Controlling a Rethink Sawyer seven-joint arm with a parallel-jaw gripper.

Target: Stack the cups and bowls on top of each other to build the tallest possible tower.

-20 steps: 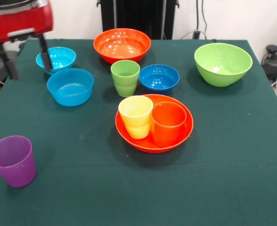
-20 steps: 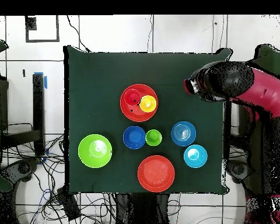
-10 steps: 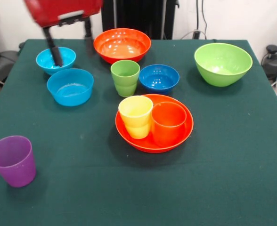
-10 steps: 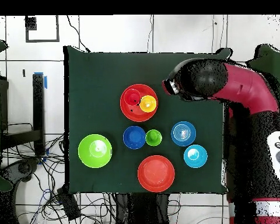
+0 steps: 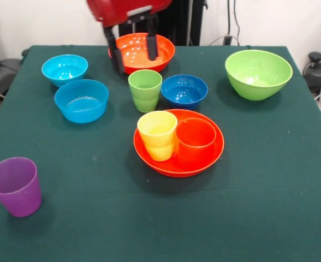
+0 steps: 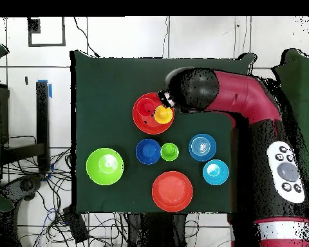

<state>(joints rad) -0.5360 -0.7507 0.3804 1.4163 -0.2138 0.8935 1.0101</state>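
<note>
— Step in hand? Gripper (image 5: pixel 134 52) spread wide, grasping nothing, hanging over the mid-surface orange bowl, near the yellow cup.

— Tower? None yet: yellow cup (image 5: pixel 157 135) and orange cup (image 5: pixel 195 143) upright in the mid-surface orange bowl (image 5: pixel 178 164). Next: probably descending onto one cup's rim.

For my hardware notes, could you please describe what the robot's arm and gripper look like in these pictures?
The arm is glossy red with a rounded black joint housing at its end, and a pale oval control panel with round buttons lower down. The gripper hangs from a red head: two slim, straight, dark fingers under a small grey plate. No cables show on it.
</note>
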